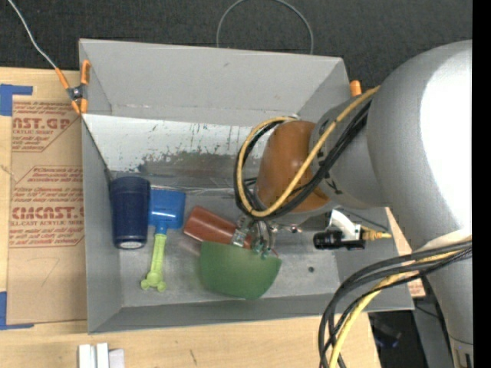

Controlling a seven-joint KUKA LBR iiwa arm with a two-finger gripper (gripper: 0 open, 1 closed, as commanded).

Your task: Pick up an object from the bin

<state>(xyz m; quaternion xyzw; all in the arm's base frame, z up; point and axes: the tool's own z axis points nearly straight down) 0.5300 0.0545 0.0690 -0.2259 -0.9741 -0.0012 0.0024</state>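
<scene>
A green plastic bowl [234, 276] lies on the floor of the bin [98, 236], about midway along and close to the front wall. It is tipped, with its rounded side toward that wall and its rim edge toward the back.

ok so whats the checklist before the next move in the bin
1. Position: end effector sits at the upper rim of the green bowl: ok.
2. Grip on the bowl: cannot tell.
3. Crowding: red-brown cylinder lies close by that rim, beside the end effector: not ok.
4. Blue scoop and dark blue cup lie apart to the left: ok.
5. Small black part lies apart on the right: ok.
</scene>
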